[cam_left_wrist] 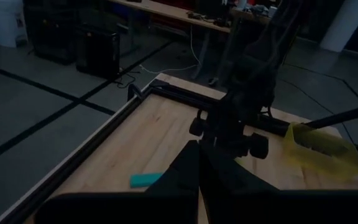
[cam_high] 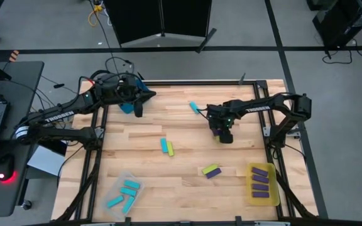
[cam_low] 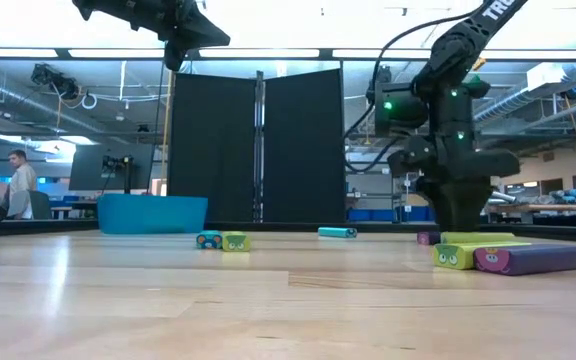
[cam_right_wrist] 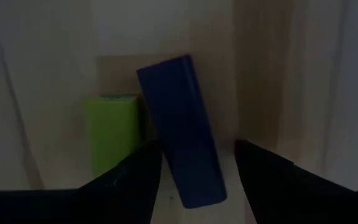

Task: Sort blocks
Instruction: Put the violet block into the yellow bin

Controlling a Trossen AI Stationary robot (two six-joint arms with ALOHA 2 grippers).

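Observation:
My right gripper [cam_high: 225, 135] is down at the table and open. In the right wrist view its fingers stand on either side of a purple block [cam_right_wrist: 180, 127] that lies flat on the wood, with a lime green block [cam_right_wrist: 110, 134] right beside it. My left gripper [cam_high: 137, 105] is shut, holds nothing and hangs high [cam_low: 180, 30] over the blue bin [cam_high: 127, 107]. Other blocks lie flat on the table: a lone cyan one [cam_high: 193, 108], a cyan and green pair [cam_high: 166, 147], and a green and purple pair [cam_high: 211, 170].
A yellow bin [cam_high: 261, 183] with purple blocks sits at the table's near right corner. A clear bin [cam_high: 124, 193] with several cyan blocks sits near left. The black frame rail [cam_high: 266, 107] borders the table. A person [cam_low: 18, 185] sits far off in the room.

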